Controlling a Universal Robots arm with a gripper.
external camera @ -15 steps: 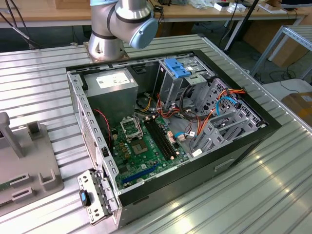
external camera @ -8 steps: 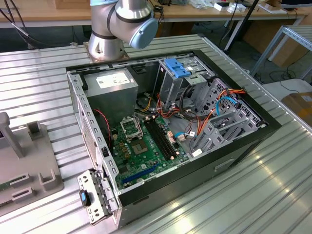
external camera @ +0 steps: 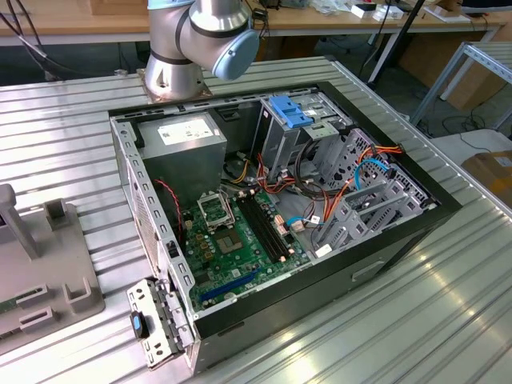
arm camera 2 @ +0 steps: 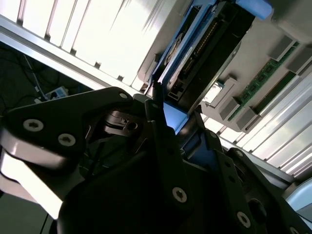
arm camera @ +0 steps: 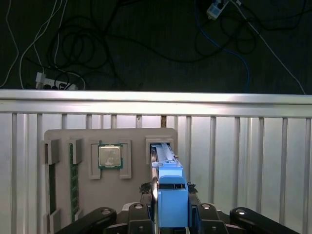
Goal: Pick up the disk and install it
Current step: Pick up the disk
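Note:
In both wrist views the disk (arm camera: 171, 197) stands on edge between my fingers, a grey drive in a bright blue carrier frame (arm camera 2: 175, 116). My gripper (arm camera: 169, 187) is shut on it, one black finger (arm camera 2: 155, 109) pressed against each flat side. The disk's far end (arm camera: 160, 148) lines up with a slot in the grey parts tray (arm camera: 131, 195). Whether that end still rests in the slot cannot be told. In the exterior view the open computer case (external camera: 128, 160) lies on the metal table. Its grey drive cage (external camera: 368, 200) is on the exterior view's right.
The tray also holds a processor chip (arm camera: 109, 156) and a green memory stick (arm camera: 74, 180). In the exterior view the tray (external camera: 48, 272) lies to the left of the case, and the arm's base (external camera: 192, 40) stands behind it. A blue bracket (external camera: 290, 110) tops the rear cage, amid orange and blue cables.

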